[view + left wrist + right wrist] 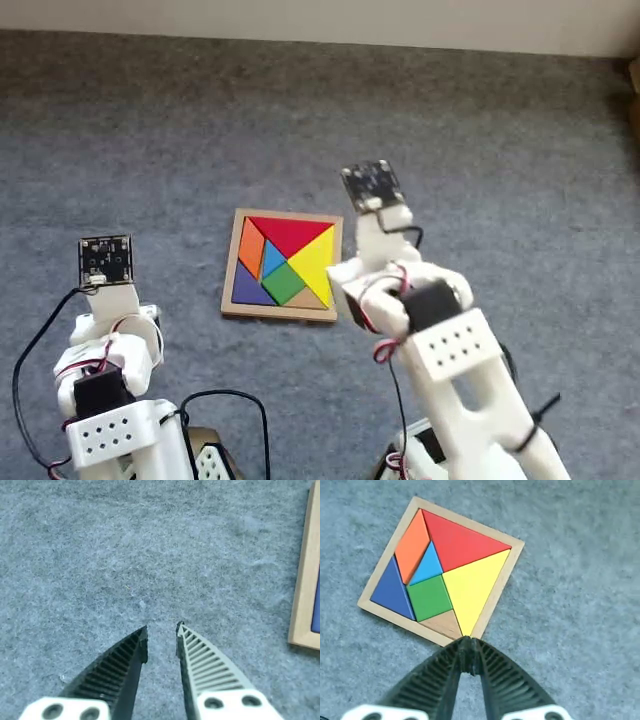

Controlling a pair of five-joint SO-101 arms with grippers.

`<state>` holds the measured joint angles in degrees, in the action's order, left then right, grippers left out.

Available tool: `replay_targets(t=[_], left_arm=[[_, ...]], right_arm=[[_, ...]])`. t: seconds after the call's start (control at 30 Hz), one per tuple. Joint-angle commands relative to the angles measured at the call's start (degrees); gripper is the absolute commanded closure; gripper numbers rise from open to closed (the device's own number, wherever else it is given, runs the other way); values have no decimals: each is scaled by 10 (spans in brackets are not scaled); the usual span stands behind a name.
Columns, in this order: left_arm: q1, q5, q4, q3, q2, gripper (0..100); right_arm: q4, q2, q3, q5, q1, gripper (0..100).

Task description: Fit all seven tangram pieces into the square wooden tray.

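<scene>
We see the tray just left of the middle of the high view. It lies flat on the grey carpet, turned a little askew. Inside it, the red triangle fills the top and the yellow triangle the right side. The orange slanted piece runs along the left wall, with the light blue triangle tucked between it and the red one. The green square sits below the middle, touching the yellow triangle. The dark blue triangle takes the lower left corner. At the lower right edge lies a wood-coloured triangle; we cannot tell whether it is a seventh piece or bare tray floor.

The right arm stands in the lower right of the high view and leans over the tray's right side. Its wrist view shows the right claw pinched together, tips touching and gripping nothing. It sits just at the tray corner where the yellow and wood-coloured triangles meet.

The left arm stands in the lower left, well apart from the tray. We see the left claw narrowly parted, holding nothing, over the carpet, with the tray's rim at the edge of its wrist view.
</scene>
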<state>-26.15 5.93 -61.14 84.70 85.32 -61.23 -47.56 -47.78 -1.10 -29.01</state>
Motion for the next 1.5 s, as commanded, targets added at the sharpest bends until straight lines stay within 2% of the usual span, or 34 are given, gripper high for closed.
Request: replay_targets(t=[0.0, 0.27, 0.37, 0.43, 0.63, 0.77, 1.17, 1.27, 1.4, 1.47], left_arm=[[-3, 2, 6, -24, 7, 888], [-3, 1, -37, -47, 7, 892], [-3, 1, -39, -48, 23, 959], [-3, 1, -44, -44, 57, 998], [-2, 2, -131, -23, 210, 995], [0, 2, -133, -25, 180, 995], [150, 6, -132, 21, 189, 995], [189, 6, -127, 39, 189, 995], [233, 6, -64, 102, 189, 995], [245, 6, -22, 126, 189, 995]], right_arm=[[-1, -102, -41, -1, 30, 993], [87, -289, -223, -1, 89, 993], [116, -347, -289, -1, 107, 993], [121, -385, -322, -1, 116, 993], [116, -495, -397, 0, 148, 992], [116, -566, -447, 0, 167, 992], [115, -575, -540, -1, 176, 992], [115, -575, -540, -1, 211, 992], [107, -573, -540, -1, 253, 992], [72, -573, -540, -1, 262, 992]])
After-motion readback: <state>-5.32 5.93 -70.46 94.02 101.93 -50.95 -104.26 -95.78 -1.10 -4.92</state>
